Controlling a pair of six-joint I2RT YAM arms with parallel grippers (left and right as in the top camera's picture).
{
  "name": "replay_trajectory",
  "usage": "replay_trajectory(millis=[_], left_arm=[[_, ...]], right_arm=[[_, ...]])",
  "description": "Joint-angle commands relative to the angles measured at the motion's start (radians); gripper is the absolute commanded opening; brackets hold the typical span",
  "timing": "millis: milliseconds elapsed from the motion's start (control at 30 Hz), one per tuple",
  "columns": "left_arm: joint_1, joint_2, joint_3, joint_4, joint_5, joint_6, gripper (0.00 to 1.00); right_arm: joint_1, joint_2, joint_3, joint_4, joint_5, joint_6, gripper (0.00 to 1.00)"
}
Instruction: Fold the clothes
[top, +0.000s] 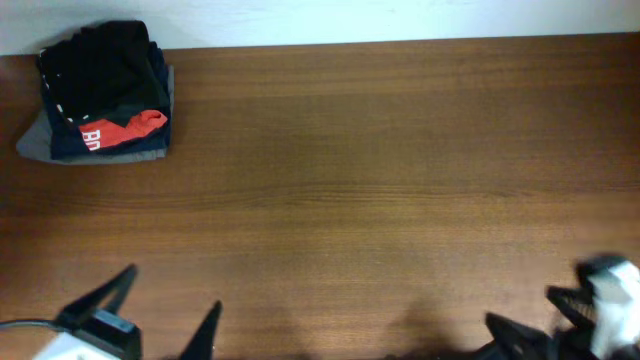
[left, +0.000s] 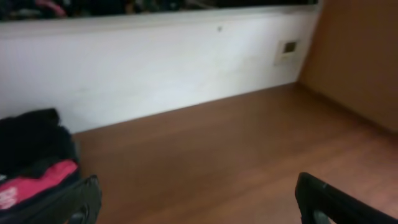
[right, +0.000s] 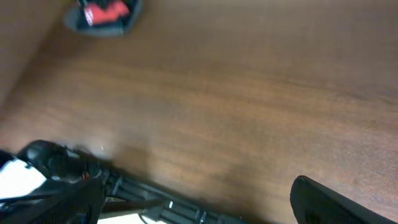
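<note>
Garment, black, soft fabric, long-sleeved (top: 100, 58): lies in a bunched mound on top of a small stack in the upper left of the overhead frame, well apart from both arms.

- Stack beneath: dark folded garment with a red panel that bears white letters (top: 88, 140), grey folded garment (top: 32, 146), all on the brown wooden table (top: 380, 180).
- Orientation: footprint near square, so no clear long axis. Collar, hem and sleeves cannot be told apart, nor which way it points.
- Left gripper (top: 160, 312): lower left edge, fingers spread apart, holding nothing.
- Right gripper (top: 540, 320): lower right edge, fingers spread apart, holding nothing.
- Hazards, as judged: a deep pinch could catch the red-panelled layer along with the black cloth, and pulling the mound could drag or topple the stack. With the sleeves hidden, a blind grab may lift it twisted.
</note>
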Motion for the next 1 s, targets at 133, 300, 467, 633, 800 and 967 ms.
replay_trajectory(millis=[133,300,467,633,800,967], left_arm=[[-0.004,-0.155,-0.399,0.155,0.174,-0.050,0.99],[-0.004,-0.171,-0.579,0.170,0.224,-0.049,0.99],[-0.004,-0.171,-0.704,0.319,0.240,-0.049,0.99],[-0.004,-0.170,-0.769,0.403,0.220,-0.048,0.99],[-0.004,-0.171,-0.772,0.400,0.164,-0.048,0.99],[-0.004,-0.171,-0.772,0.397,0.164,-0.048,0.99]], right_arm=[[-0.008,-0.195,-0.116,0.010,0.137,0.142,0.99],[-0.008,-0.391,-0.325,0.081,0.157,0.215,0.99],[-0.007,-0.565,-0.531,0.251,0.193,0.224,0.99],[-0.006,-0.593,-0.612,0.350,0.307,0.224,0.99],[-0.006,-0.593,-0.649,0.355,0.420,0.224,0.99],[-0.006,-0.593,-0.656,0.356,0.422,0.224,0.99]])
